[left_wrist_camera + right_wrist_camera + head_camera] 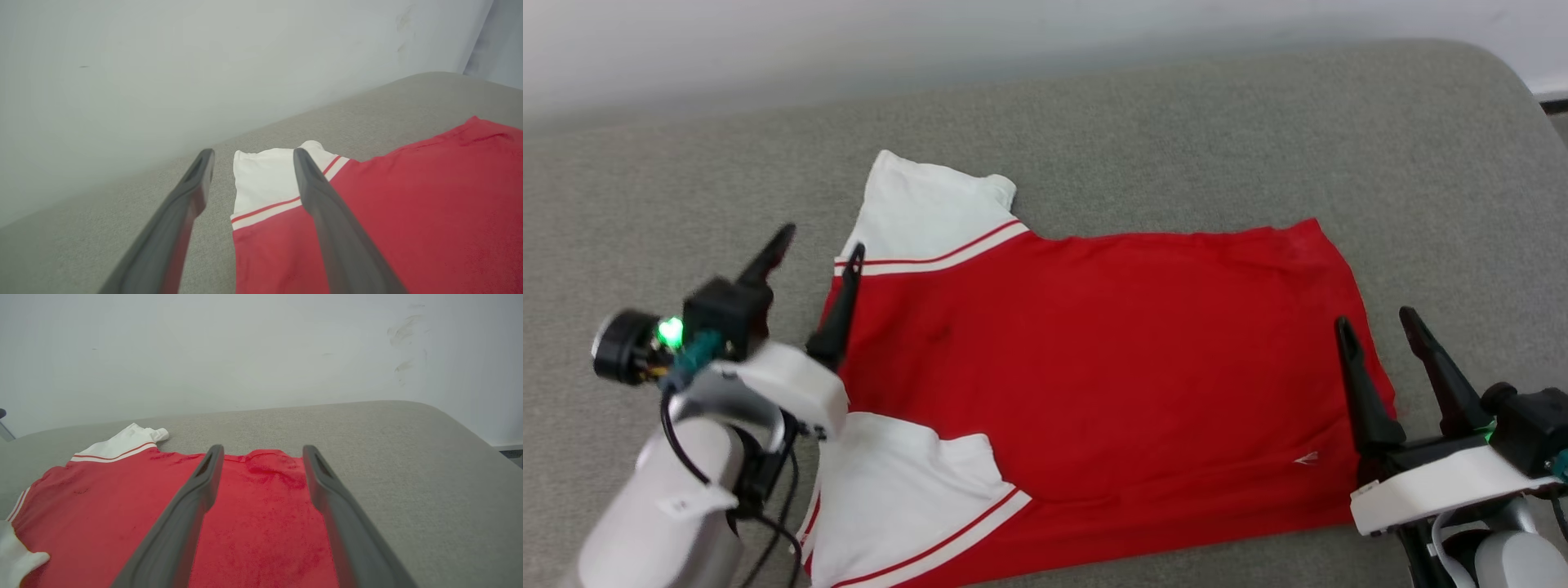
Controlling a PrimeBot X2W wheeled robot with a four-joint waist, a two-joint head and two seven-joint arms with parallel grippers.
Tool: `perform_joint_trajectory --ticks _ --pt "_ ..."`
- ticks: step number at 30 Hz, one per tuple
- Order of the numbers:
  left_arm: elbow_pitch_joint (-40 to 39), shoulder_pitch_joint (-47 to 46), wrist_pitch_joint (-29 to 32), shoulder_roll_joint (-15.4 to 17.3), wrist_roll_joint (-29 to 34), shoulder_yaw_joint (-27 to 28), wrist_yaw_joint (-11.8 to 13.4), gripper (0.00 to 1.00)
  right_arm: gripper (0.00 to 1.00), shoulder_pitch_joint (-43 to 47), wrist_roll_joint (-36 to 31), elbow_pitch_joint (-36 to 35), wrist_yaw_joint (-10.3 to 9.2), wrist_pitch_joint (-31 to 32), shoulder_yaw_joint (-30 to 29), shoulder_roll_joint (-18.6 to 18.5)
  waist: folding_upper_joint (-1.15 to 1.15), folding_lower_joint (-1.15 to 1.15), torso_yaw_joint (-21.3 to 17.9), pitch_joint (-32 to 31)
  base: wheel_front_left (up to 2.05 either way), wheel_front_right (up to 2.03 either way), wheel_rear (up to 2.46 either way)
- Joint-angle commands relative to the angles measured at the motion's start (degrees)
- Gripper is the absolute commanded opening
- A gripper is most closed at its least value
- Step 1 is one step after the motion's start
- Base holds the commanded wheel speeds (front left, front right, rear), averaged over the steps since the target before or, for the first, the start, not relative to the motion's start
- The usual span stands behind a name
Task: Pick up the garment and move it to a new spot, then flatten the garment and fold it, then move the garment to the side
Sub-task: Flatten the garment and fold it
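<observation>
Since the garment (1111,343) lies spread almost flat on the grey padded bench (1176,122), flattening looks close to done and the fold is probably the step in hand. Pale wall (849,41) runs behind the bench. Garment sits mid-bench, plain red side up (no number or lettering in view), neck end toward the robot's left, hem toward its right. Far white sleeve (923,212) points at the wall with its tip slightly curled; near white sleeve (890,482) lies at the front edge, a bit rumpled.

Left gripper (821,241) is at the neck end, jaws wide apart and holding nothing. One finger is over the red shoulder edge, the other over bare bench. Right gripper (1374,318) is at the hem end, also spread wide and empty, straddling the middle of the hem edge. Neither touches the cloth.

To fold well, I'd judge:
- Smooth the curled sleeve tip first.
- Pinch only the top layer at matching points on both ends.
- Lift both ends evenly so the edge stays straight.
- Lay it down without dragging the lower layer.

A grip set too far in risks bunching. Small white mark (1305,459) near the hem is too small to read.
</observation>
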Motion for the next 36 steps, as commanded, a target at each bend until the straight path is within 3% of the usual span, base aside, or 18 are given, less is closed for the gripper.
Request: perform_joint_trajectory --ticks 1,5,7,11,19,28,36 --pt "0.58 -4.24 3.38 1.16 -0.83 0.15 -1.91 1.0 1.0 -1.13 -0.42 -0.79 -0.07 -0.18 -0.02 0.5 0.0 -0.01 -3.14 4.44 0.0 0.0 0.0" --pt "2.73 -13.99 13.36 4.79 -3.87 0.15 -7.38 1.0 1.0 -2.98 -2.03 -1.68 -0.06 0.38 -0.69 1.48 0.0 -0.01 -5.27 8.35 0.0 0.0 0.0" --pt "3.57 -18.91 19.25 6.26 -5.79 -0.09 -8.72 1.0 1.0 -3.65 -2.17 -2.1 -0.06 0.23 -0.47 1.92 0.0 -0.01 -6.26 10.26 0.0 0.0 0.0" --pt "5.33 -27.81 31.43 9.72 -7.49 -2.74 -10.13 1.0 1.0 -5.27 -2.27 -2.67 -0.06 -0.14 0.19 2.78 0.0 -0.01 -7.76 13.76 0.0 0.0 0.0" --pt "10.53 -40.54 48.8 13.23 -12.56 -7.69 -10.56 1.0 1.0 -7.8 -1.87 -3.1 -0.06 -1.63 1.49 3.55 0.0 -0.01 -9.97 18.63 0.0 0.0 0.0" --pt "16.75 -47.66 57.56 14.38 -14.05 -9.36 -10.57 1.0 1.0 -9.26 -1.18 -1.89 -0.06 -2.94 3.75 3.95 0.0 -0.01 -11.76 22.49 0.0 0.0 0.0" --pt "19.53 -46.8 61.29 14.64 -14.84 -10.89 -10.55 1.0 1.0 -9.35 -0.59 -1.15 -0.06 -3.95 4.27 4.04 0.0 -0.01 -12.32 23.55 0.0 0.0 0.0"
